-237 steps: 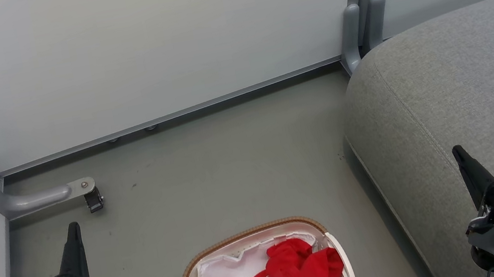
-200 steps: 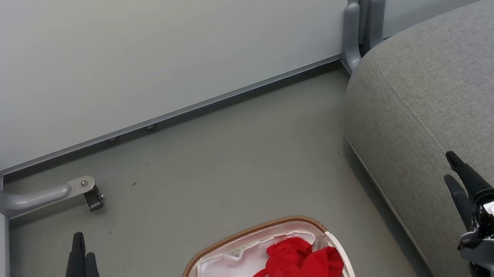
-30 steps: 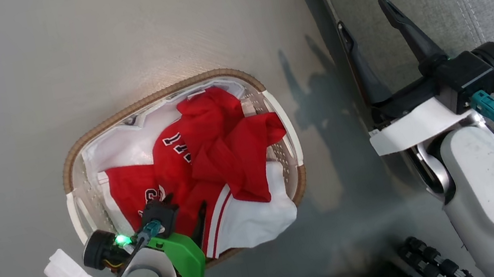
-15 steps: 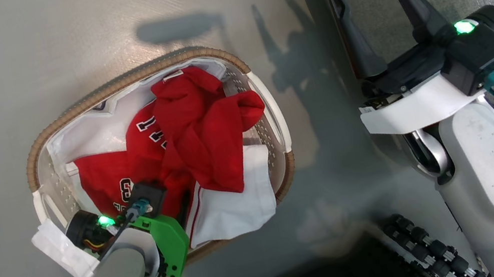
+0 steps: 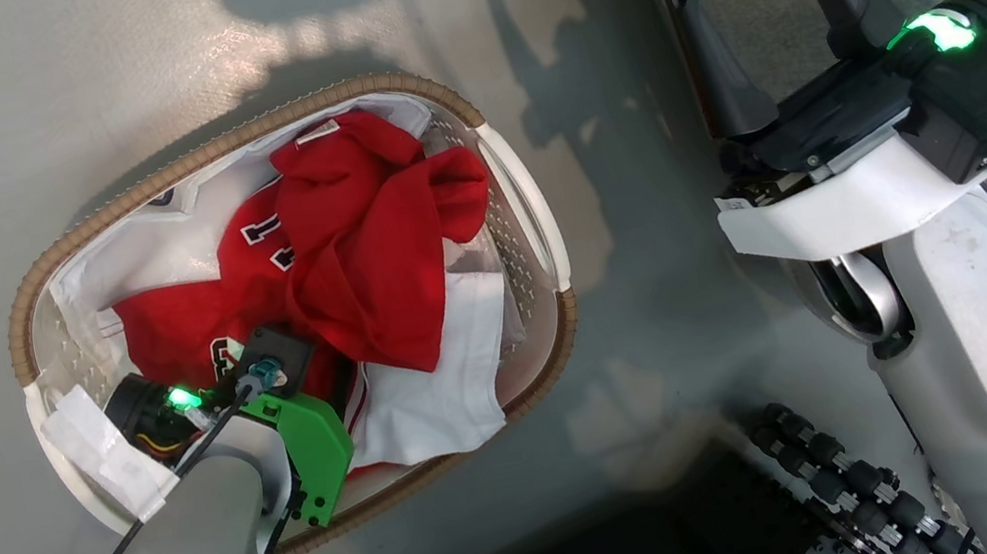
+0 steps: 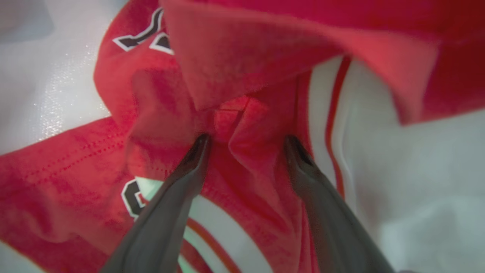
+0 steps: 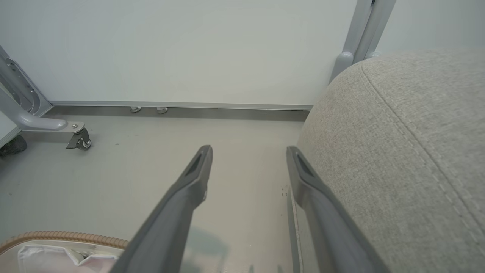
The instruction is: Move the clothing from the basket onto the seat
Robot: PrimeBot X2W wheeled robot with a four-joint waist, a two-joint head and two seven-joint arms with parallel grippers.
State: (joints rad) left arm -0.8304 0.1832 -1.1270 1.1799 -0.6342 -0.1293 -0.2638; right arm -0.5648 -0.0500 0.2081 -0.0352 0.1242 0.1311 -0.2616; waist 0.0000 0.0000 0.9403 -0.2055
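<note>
Your left gripper (image 6: 247,139) has its jaws apart, both tips pressed down into red fabric inside the basket (image 5: 227,146), with a raised fold standing between them. They have not closed on it. The clothing (image 5: 368,258), a tangle of red jerseys and shorts with white stripes and numbers, lies heaped in the middle of the basket. The white liner (image 5: 143,247) shows around it, with white clothing right next to the tips.

Your right gripper (image 7: 249,148) hangs with its jaws wide apart and empty, to the right of the basket. It is above the floor (image 7: 151,170) at the near edge of the seat (image 7: 398,132). The seat lies right of the basket, across a strip of floor, and bears no clothing.

Risks from here: if you close now, a thin fold may slip free as you lift. The tips sit close to white cloth, so you may pinch that too and drag it up. The garments look tangled, so one pull may haul out several and spill some onto the floor.
</note>
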